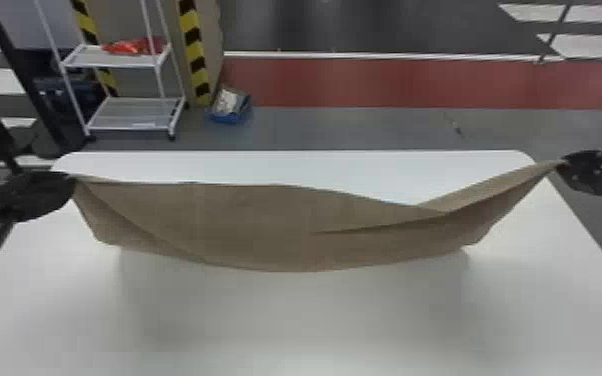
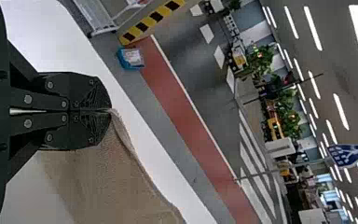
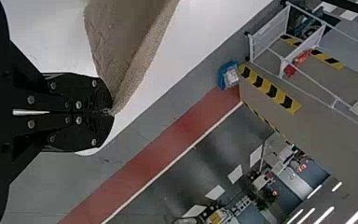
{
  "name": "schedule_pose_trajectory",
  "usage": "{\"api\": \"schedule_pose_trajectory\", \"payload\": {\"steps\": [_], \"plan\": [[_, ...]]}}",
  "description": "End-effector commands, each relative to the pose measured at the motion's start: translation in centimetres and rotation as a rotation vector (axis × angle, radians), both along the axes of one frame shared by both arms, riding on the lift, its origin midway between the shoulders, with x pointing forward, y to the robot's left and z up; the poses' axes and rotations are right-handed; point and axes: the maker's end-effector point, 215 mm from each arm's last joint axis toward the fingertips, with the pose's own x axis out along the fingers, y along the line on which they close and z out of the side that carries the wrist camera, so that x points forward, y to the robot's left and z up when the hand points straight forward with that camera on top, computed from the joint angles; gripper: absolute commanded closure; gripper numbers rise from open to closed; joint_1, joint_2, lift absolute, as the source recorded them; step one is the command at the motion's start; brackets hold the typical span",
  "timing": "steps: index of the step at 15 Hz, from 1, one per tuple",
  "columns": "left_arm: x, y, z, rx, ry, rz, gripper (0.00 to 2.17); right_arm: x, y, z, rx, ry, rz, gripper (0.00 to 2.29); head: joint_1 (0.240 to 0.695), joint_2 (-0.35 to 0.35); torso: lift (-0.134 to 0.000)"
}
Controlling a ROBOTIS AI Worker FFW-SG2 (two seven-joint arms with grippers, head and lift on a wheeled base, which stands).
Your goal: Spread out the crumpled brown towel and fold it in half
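Brown towel [image 1: 265, 225]: strung between my two grippers, over the far half of the white table [image 1: 285, 320], middle sagging. Far edge runs nearly straight on the left, dips right of centre, then climbs to the right end, with a fold along there. Can't tell if the low part touches the tabletop.

My left gripper [image 1: 70, 181]: fingers pressed together, one towel corner pinched at the tips, near the table's far left corner. My right gripper [image 1: 563, 164]: fingers together too, other end pinched at the tips, just past the table's right edge.

Containers: blue bin [image 1: 229, 119] on the floor beyond the table, left of centre, near the foot of the striped pillar [image 1: 196, 55]; pale contents [image 1: 227, 101], type unclear. White shelf cart [image 1: 130, 129] left of that; red item [image 1: 127, 48] on its upper shelf, can't tell what.
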Motion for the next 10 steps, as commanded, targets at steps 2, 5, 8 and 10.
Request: {"api": "schedule_pose_trajectory", "payload": {"steps": [2,5,8,10], "plan": [[6.0,-3.8,-0.9,-0.139,0.046,-0.024,1.63,3.8,0.6,0.9,0.144,0.016,-0.068,1.29,0.664,-0.028,-0.124],[13.2,-5.5,1.2,-0.149,0.018,0.006,1.63,8.2,-0.7,3.8,0.249,-0.027,-0.195,1.29,0.621,-0.050,-0.124],[19.5,-5.6,5.2,-0.132,-0.019,0.042,1.63,12.2,-1.9,6.7,0.290,-0.052,-0.264,1.29,0.530,-0.075,-0.124],[22.5,-4.5,7.4,-0.136,-0.041,0.081,1.63,14.6,-2.6,8.2,0.295,-0.067,-0.295,1.29,0.480,-0.077,-0.124]]}}
